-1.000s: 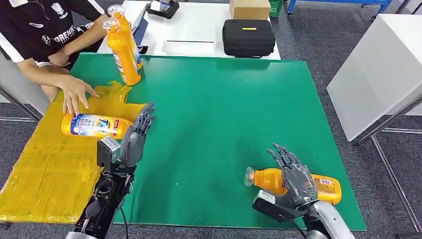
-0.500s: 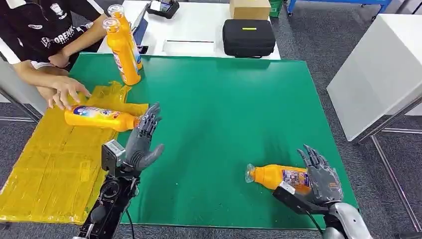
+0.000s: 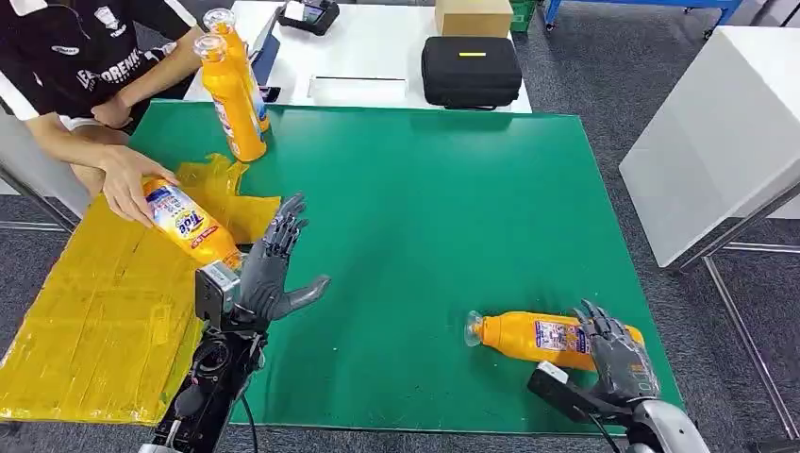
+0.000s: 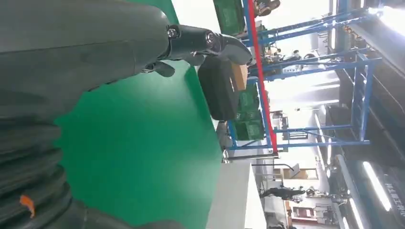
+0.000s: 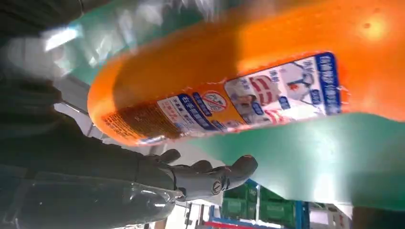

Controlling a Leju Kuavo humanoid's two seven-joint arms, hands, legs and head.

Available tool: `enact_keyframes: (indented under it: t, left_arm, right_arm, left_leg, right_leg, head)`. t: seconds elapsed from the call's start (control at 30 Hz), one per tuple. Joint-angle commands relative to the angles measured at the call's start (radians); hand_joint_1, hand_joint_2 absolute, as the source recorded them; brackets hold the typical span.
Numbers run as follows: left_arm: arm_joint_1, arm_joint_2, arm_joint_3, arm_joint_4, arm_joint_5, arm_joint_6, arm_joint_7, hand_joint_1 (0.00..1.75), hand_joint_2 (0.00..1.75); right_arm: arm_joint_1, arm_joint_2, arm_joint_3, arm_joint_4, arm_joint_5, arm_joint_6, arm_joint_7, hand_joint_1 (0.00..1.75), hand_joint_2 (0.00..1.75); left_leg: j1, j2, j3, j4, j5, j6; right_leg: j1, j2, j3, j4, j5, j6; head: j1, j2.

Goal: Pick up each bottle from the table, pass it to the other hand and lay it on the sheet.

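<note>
An orange bottle (image 3: 533, 337) lies on its side on the green mat (image 3: 425, 208), cap pointing left. My right hand (image 3: 618, 360) is at its base end, fingers spread and holding nothing. Seen from the right wrist, the bottle (image 5: 229, 90) sits close above my fingers (image 5: 210, 176). My left hand (image 3: 274, 269) hovers open at the edge of the yellow sheet (image 3: 94, 311), fingers tilted upward. A person's hand (image 3: 127, 179) tilts a second orange bottle (image 3: 191, 224) over the sheet. Two more orange bottles (image 3: 231, 90) stand upright at the mat's far left corner.
A black case (image 3: 471, 71), a cardboard box (image 3: 474, 16) and a black device (image 3: 308, 14) sit on the white table (image 3: 377, 42) behind the mat. Another white table (image 3: 717, 123) stands to the right. The left wrist view shows the mat (image 4: 143, 143) and the case (image 4: 217, 88).
The person has swung the bottle on the sheet from lying flat to tilted. My right hand slid off the lying bottle toward its base. My left hand opened its thumb wider.
</note>
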Motion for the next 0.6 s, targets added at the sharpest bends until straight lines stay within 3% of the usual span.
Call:
enact_keyframes:
  t: [0.03,0.07,0.1,0.13,0.2,0.3,0.33,0.37,0.4,0.43,0.6]
  left_arm:
    - [-0.049,0.001,-0.003,0.080,-0.004,0.005,0.005,0.00,1.75]
    - [-0.049,0.001,-0.003,0.080,-0.004,0.005,0.005,0.00,1.75]
    - [-0.049,0.001,-0.003,0.080,-0.004,0.005,0.005,0.00,1.75]
    - [-0.050,0.001,-0.004,0.080,-0.004,0.005,0.005,0.00,1.75]
    - [-0.052,0.001,-0.008,0.086,-0.004,0.003,0.005,0.00,1.75]
    - [-0.058,0.000,-0.014,0.098,-0.003,0.002,0.005,0.00,1.75]
    - [-0.060,-0.001,-0.015,0.104,-0.002,0.003,0.005,0.00,1.75]
    - [-0.062,-0.001,-0.016,0.108,0.000,0.004,0.005,0.00,1.75]
    - [-0.062,0.000,-0.016,0.110,0.001,0.005,0.005,0.00,1.75]
    - [-0.064,0.001,-0.017,0.114,0.003,0.004,0.005,0.00,1.75]
    - [-0.067,0.003,-0.020,0.122,0.008,0.004,0.005,0.00,1.75]
  right_arm:
    - [-0.032,0.026,-0.069,0.113,-0.001,0.027,-0.007,0.00,1.75]
    - [-0.032,0.026,-0.069,0.113,-0.001,0.027,-0.007,0.00,1.75]
    - [-0.032,0.026,-0.069,0.113,-0.001,0.027,-0.007,0.00,1.75]
    - [-0.035,0.026,-0.070,0.121,-0.001,0.027,-0.007,0.00,1.75]
    - [-0.048,0.023,-0.074,0.157,0.000,0.032,-0.007,0.00,1.75]
    - [-0.086,0.012,-0.071,0.240,0.017,0.030,-0.004,0.23,1.75]
    - [-0.110,0.008,-0.066,0.284,0.033,0.016,0.004,0.66,1.75]
    - [-0.129,0.004,-0.061,0.319,0.039,0.005,0.005,1.52,1.75]
    - [-0.139,0.004,-0.060,0.331,0.039,0.006,0.005,1.68,1.75]
    - [-0.158,0.001,-0.052,0.365,0.047,-0.008,0.007,1.73,1.75]
    - [-0.187,0.000,-0.037,0.414,0.058,-0.032,0.017,1.75,1.75]
  left_leg:
    - [0.001,-0.001,0.006,-0.001,-0.002,0.000]
    - [0.001,-0.001,0.011,0.000,-0.005,0.000]
    - [0.001,-0.001,0.003,-0.001,-0.001,0.000]
    - [0.001,-0.001,0.009,0.000,-0.004,0.000]
    - [0.001,-0.001,0.005,-0.001,-0.002,0.000]
    - [0.001,0.000,0.005,-0.001,-0.002,0.000]
    - [0.001,0.000,0.008,-0.001,-0.003,0.000]
    - [0.001,0.000,0.008,-0.001,-0.003,0.001]
    - [0.001,0.001,0.011,-0.001,-0.004,0.001]
    - [0.001,0.001,0.008,-0.001,-0.003,0.000]
    - [0.001,0.000,0.006,-0.001,-0.001,0.000]
  right_leg:
    - [0.001,-0.001,0.006,-0.001,-0.002,-0.005]
    - [0.002,-0.001,0.011,-0.001,-0.004,-0.007]
    - [0.001,-0.001,0.003,-0.001,-0.001,-0.003]
    - [0.002,-0.001,0.010,-0.001,-0.004,-0.006]
    - [0.002,-0.001,0.005,-0.001,-0.001,-0.004]
    - [0.002,0.000,0.006,-0.002,-0.001,-0.004]
    - [0.002,0.000,0.009,-0.002,-0.002,-0.005]
    - [0.002,0.000,0.009,-0.002,-0.002,-0.005]
    - [0.002,0.001,0.011,-0.002,-0.003,-0.006]
    - [0.002,0.001,0.008,-0.002,-0.002,-0.005]
    - [0.002,-0.001,0.006,-0.002,-0.001,-0.004]
  head:
    - [0.000,0.000]
    - [0.000,0.000]
    - [0.000,0.000]
    - [0.000,0.000]
    - [0.000,0.000]
    - [0.000,0.000]
    - [0.000,0.000]
    - [0.000,0.000]
    - [0.000,0.000]
    - [0.000,0.000]
    - [0.000,0.000]
